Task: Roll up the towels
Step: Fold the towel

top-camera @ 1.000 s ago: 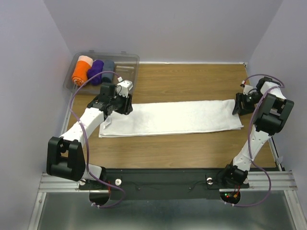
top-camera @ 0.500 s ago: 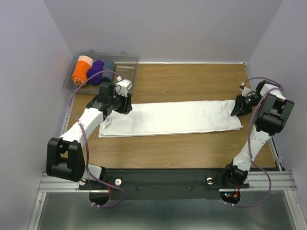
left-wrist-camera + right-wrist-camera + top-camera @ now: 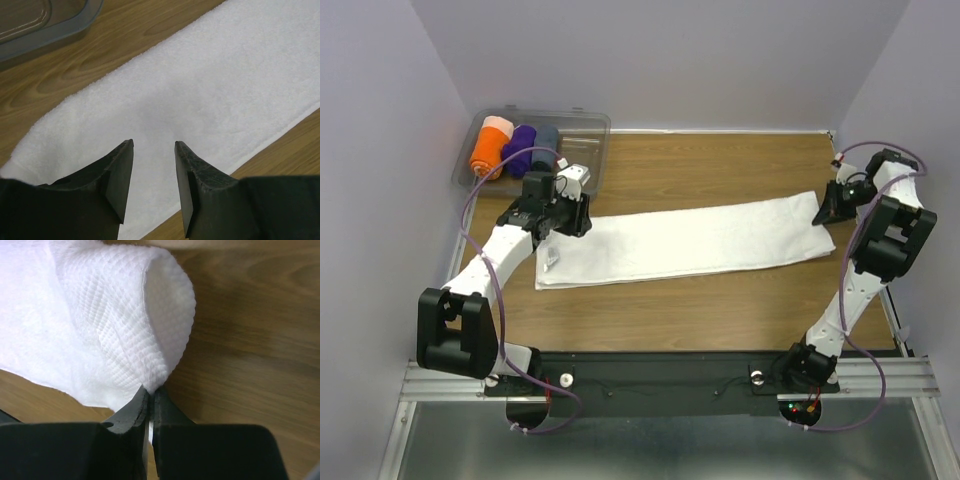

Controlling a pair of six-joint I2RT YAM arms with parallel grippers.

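Observation:
The white towel (image 3: 680,243) lies stretched across the wooden table, its right end skewed toward the back. In the right wrist view my right gripper (image 3: 150,389) is shut on the towel's (image 3: 115,325) right end, and the cloth bulges up in a fold just ahead of the fingertips. From the top view that gripper (image 3: 826,212) is at the far right of the table. My left gripper (image 3: 574,216) hovers over the towel's left end. Its fingers (image 3: 154,143) stand open with only flat towel (image 3: 200,90) below them and nothing between.
A clear plastic bin (image 3: 582,128) stands at the back left and holds orange (image 3: 490,148), purple (image 3: 520,150) and grey-blue (image 3: 546,140) towel rolls. Its corner (image 3: 45,25) shows close to the left gripper. Walls enclose the table on three sides.
The right gripper has shut on the towel's right end and drawn it toward the back right, so the towel now lies skewed. The left gripper has hardly moved.

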